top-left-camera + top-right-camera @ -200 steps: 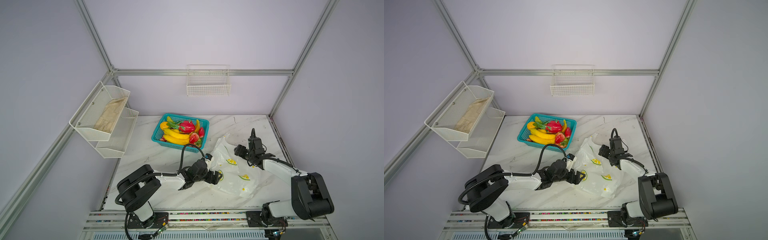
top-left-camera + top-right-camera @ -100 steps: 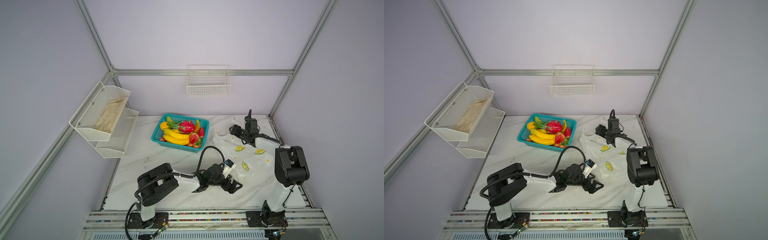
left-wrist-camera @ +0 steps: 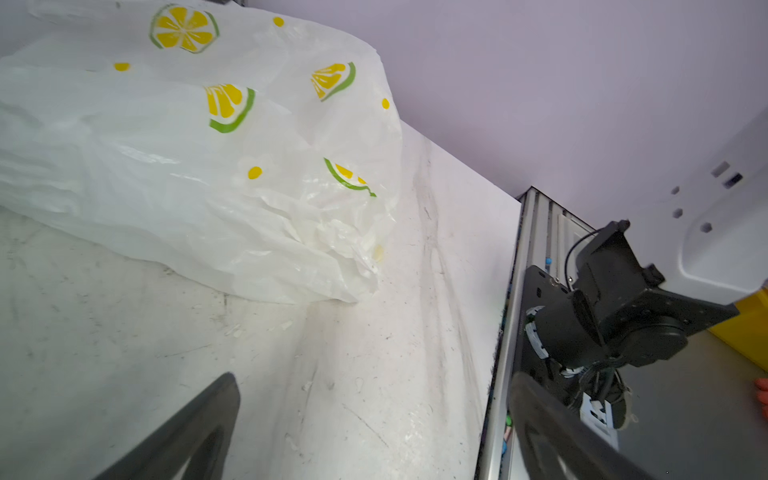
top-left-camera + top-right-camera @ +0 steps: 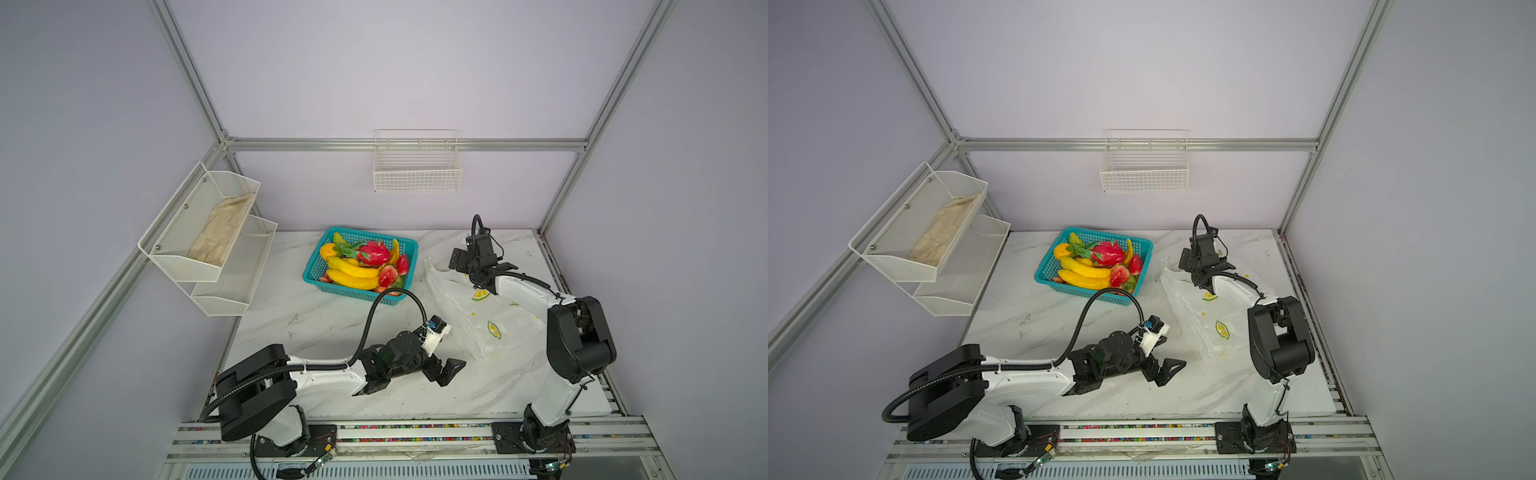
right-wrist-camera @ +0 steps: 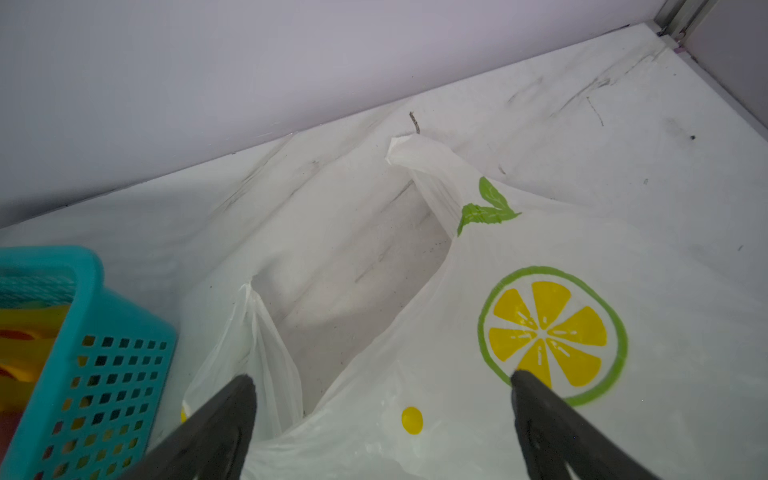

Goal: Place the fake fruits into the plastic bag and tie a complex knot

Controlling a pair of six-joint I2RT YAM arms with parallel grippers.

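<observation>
The marble table (image 4: 332,328) is seen in both top views. At its 3 o'clock the plastic bag (image 4: 478,320) (image 3: 166,166) is laid flat. It is thin and white, and it is printed with yellow lemon slices ringed in green, green leaves and small yellow dots. Its handle loops (image 5: 415,153) are pointed toward 12 o'clock and left untied. Near them, at 12 o'clock, the teal basket (image 4: 357,294) is set, and the fake fruits (image 4: 357,270) are heaped inside it: bananas, a dragon fruit, strawberries. The right gripper (image 4: 478,266) (image 5: 380,376) is held over the bag's mouth at 1 o'clock, jaws spread wide with nothing between them. The left gripper (image 4: 451,371) (image 3: 374,376) is held at 6 o'clock near the bag's bottom corner, jaws likewise spread, nothing gripped.
</observation>
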